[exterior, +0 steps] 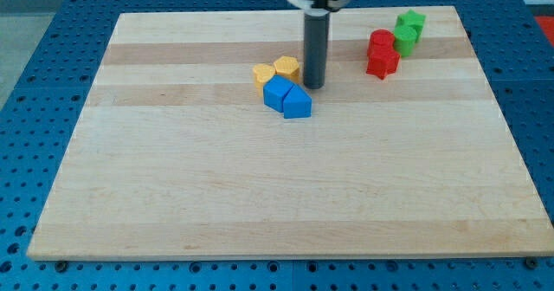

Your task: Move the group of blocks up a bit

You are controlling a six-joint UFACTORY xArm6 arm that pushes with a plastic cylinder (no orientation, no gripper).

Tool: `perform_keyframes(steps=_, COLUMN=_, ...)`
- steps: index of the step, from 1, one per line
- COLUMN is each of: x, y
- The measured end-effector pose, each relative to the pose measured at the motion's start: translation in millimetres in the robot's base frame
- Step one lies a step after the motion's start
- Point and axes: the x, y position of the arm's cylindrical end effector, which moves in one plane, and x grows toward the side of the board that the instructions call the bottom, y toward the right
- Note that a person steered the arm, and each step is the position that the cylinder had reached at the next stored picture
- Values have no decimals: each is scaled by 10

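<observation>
I see the wooden tabletop [173, 196] lying on a blue perforated base [35, 31]. My arm has no pincer at all, so there is no wide or narrow state to tell; it ends in a dark rod only. My tip [314, 86] stands on the wood a little above the middle of the board, just beside the group of blocks, on the group's right side in the view.

The group has four blocks. Two yellow ones are at the top: a yellow block [265, 74] on the left, and a yellow hexagon-like block [287, 67] next to it, very near to the rod. Under them are two blue ones: a blue block [277, 93] and a blue house-shaped block [297, 102], touching each other. The tip is close to the upper right edge of the blue pair; I cannot tell if it touches.

Well apart, toward the view's top right, there are a red block [381, 42], a red star-like block [383, 62], a green block [405, 39] and a green star-like block [411, 22], standing close together.
</observation>
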Motion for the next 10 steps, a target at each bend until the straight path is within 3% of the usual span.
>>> perform_keyframes(steps=3, x=-171, y=281)
perform_keyframes(steps=5, x=29, y=766)
perform_keyframes(steps=8, x=-238, y=1497)
perform_keyframes(steps=10, x=-285, y=1583)
